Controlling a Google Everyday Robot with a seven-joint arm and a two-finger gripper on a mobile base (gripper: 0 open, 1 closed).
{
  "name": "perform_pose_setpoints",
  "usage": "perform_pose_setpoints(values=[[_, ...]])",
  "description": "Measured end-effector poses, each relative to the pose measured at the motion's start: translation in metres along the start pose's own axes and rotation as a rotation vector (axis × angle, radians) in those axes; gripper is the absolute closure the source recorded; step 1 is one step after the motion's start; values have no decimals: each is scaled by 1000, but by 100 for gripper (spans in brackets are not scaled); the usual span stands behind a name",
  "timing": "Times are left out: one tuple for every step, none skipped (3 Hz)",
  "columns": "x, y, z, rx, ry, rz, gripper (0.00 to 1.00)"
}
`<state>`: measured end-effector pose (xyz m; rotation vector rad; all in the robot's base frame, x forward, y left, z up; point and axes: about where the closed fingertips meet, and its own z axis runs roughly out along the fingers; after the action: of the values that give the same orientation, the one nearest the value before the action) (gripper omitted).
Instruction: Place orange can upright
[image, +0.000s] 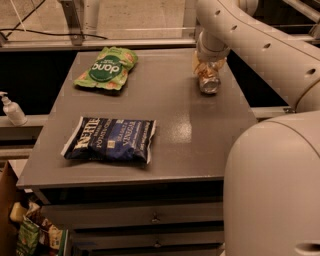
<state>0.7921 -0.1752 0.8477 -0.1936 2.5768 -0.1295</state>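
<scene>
The orange can (209, 81) is at the back right of the grey table (200, 130). It is tilted, with its silver end facing the camera and downward. My gripper (207, 69) comes down from the white arm (250, 40) and is shut on the can's orange-gold body, holding it at or just above the table top. The arm's wrist hides the upper part of the can.
A green snack bag (106, 68) lies at the back left of the table. A dark blue chip bag (110, 140) lies at the front left. A white pump bottle (12, 109) stands off the table's left side. The robot's white body (275, 190) fills the lower right.
</scene>
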Motion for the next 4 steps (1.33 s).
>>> perform_pose_setpoints(values=[[-1,1,-7,-29,-3,-12,100],[-2,0,-18,-91,7,-11,100],[-11,4,-48,-240,-40,-16,100],[-15,10,-79,-420,-103,-40,100]])
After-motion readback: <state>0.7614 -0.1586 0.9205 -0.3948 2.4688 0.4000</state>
